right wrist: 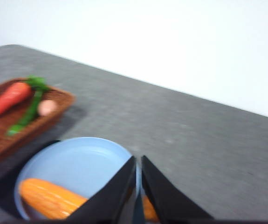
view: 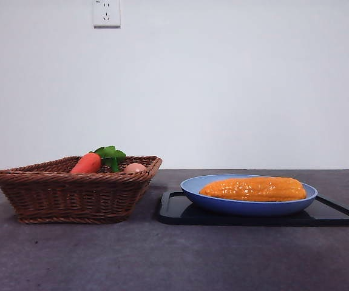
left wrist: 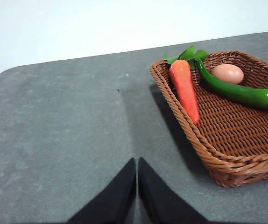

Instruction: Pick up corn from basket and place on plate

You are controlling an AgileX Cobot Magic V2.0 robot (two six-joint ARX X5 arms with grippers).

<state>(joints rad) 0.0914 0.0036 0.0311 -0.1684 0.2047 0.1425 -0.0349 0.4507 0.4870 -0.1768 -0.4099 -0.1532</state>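
Note:
The corn [view: 254,188] lies lengthwise on the light-blue plate [view: 247,206], right of the brown wicker basket [view: 71,194]. The right wrist view shows the same corn [right wrist: 50,198] on the plate [right wrist: 73,161], just below my right gripper [right wrist: 138,163], whose jaws are shut and hold nothing. Off to the side of the basket [left wrist: 227,140], my left gripper [left wrist: 137,163] hangs shut over bare table. No gripper shows in the front view.
The plate rests on a flat black tray [view: 180,212]. In the basket lie a carrot [left wrist: 185,88] with green leaves, a green pepper [left wrist: 238,91] and an egg [left wrist: 227,73]. Grey tabletop stretches around them, with a white wall behind.

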